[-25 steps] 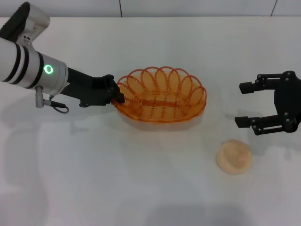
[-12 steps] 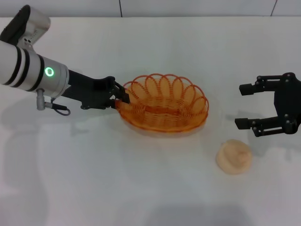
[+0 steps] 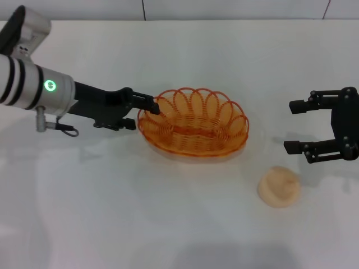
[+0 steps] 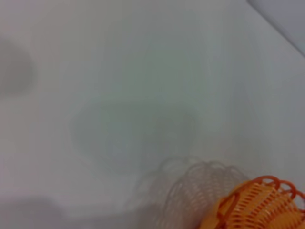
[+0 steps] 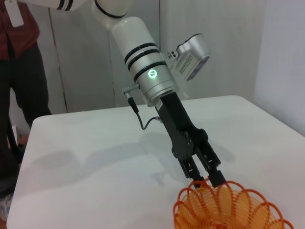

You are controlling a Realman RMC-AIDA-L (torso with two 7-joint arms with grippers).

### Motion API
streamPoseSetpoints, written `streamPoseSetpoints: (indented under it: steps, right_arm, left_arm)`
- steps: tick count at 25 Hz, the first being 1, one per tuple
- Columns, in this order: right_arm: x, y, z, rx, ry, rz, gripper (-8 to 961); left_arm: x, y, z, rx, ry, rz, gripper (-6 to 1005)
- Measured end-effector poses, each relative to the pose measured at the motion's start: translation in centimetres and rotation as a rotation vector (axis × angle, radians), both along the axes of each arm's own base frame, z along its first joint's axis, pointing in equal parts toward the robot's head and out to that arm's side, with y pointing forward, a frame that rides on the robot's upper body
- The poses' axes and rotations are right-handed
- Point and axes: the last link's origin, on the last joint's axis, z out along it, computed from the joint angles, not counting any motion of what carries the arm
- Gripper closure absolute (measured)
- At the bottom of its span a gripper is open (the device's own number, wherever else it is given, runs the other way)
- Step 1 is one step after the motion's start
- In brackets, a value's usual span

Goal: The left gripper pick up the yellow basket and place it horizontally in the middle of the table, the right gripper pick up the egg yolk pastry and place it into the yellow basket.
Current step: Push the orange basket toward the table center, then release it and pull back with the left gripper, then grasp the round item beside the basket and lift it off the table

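Two spread fingers of the left gripper (image 3: 155, 105) are seen at the basket (image 3: 193, 129) rim, nothing clamped. The basket sits mid-table (image 3: 168, 224). The right gripper (image 3: 297, 126) hangs open near the pastry (image 3: 279, 186), judged soft and crumbly, best pinched gently across its sides.

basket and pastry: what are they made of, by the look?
Basket: looks like thin coated wire, glossy orange-yellow; open loops at the rim, see-through walls. Could be plastic; can't tell. Pastry: matte pale beige, soft-looking baked dough, domed with a faint swirl on top.
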Motion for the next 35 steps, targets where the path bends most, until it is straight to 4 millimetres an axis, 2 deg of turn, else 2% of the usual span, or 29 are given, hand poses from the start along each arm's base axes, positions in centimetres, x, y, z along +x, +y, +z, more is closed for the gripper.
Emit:
streamPoseSetpoints:
  steps: [4, 10, 16, 19, 24, 29, 35]
  right_arm:
    - [0.0, -0.1, 0.0, 0.001, 0.019, -0.001, 176]
    - [0.0, -0.1, 0.0, 0.0, 0.023, -0.002, 176]
    - [0.2, -0.1, -0.1, -0.002, 0.025, -0.02, 176]
    - [0.6, -0.1, -0.2, -0.006, 0.009, -0.044, 175]
    - [1.3, -0.3, -0.6, -0.04, -0.071, -0.101, 175]
    - [1.6, -0.4, -1.2, -0.072, -0.138, -0.155, 175]
    - [1.7, -0.1, -2.1, -0.085, -0.192, -0.199, 175]
  left_arm:
    - [-0.3, 0.1, 0.9, 0.021, -0.006, -0.038, 285]
    - [0.1, 0.5, 3.5, 0.12, -0.048, -0.168, 156]
    - [0.2, 0.2, 7.1, 0.304, -0.106, -0.401, 103]
    - [-0.1, -0.6, 8.1, 0.347, -0.104, -0.539, 104]
    - [-0.2, -2.0, 8.5, 0.306, -0.056, -0.777, 107]
    - [-0.6, -3.4, 8.4, 0.178, 0.064, -0.969, 109]
    - [-1.2, -5.2, 7.6, 0.074, 0.121, -1.082, 108]
